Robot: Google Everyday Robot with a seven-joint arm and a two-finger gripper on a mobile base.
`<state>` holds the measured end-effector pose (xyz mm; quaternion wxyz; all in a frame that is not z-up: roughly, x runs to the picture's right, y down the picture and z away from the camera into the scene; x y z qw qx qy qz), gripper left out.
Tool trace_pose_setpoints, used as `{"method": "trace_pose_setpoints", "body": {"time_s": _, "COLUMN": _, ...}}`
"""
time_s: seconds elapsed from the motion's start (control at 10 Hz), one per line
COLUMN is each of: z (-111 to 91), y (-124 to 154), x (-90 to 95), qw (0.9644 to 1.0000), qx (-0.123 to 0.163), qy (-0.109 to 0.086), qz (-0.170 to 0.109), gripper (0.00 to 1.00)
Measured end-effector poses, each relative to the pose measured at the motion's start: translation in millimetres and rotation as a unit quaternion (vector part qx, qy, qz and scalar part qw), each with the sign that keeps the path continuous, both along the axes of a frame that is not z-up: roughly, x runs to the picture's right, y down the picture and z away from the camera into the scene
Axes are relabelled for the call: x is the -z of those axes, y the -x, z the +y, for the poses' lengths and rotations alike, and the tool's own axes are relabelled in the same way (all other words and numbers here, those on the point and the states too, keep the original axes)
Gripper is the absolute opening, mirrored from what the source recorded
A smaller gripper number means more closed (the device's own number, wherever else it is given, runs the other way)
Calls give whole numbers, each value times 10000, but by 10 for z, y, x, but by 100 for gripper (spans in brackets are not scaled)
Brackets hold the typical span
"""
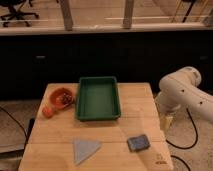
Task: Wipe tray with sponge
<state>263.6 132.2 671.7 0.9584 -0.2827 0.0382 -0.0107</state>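
Observation:
The green tray lies in the middle of the wooden table, and I see nothing inside it. The small dark blue-grey sponge rests on the table's front right part. My gripper hangs off the table's right edge, pointing down at the end of the white arm. It is open and holds nothing. It is to the right of the tray and above-right of the sponge, touching neither.
An orange bowl with something dark in it sits left of the tray, with a small orange ball in front of it. A pale grey-blue triangular cloth lies at the front. A dark counter runs behind the table.

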Motion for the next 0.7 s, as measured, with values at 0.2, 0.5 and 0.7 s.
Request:
{"method": "trace_pose_setpoints", "body": {"time_s": 0.2, "z": 48, "y": 5, "x": 17, "qw": 9999, "qx": 137, "qy": 5, "qz": -6, "gripper": 80}}
{"method": "trace_pose_setpoints", "body": {"time_s": 0.5, "z": 337, "y": 156, "x": 33, "qw": 9993, "qx": 369, "qy": 0, "qz": 5, "gripper": 80}}
{"method": "trace_pose_setpoints", "body": {"time_s": 0.7, "z": 395, "y": 217, "x": 24, "qw": 9984, "qx": 570, "qy": -1, "qz": -42, "gripper": 80}}
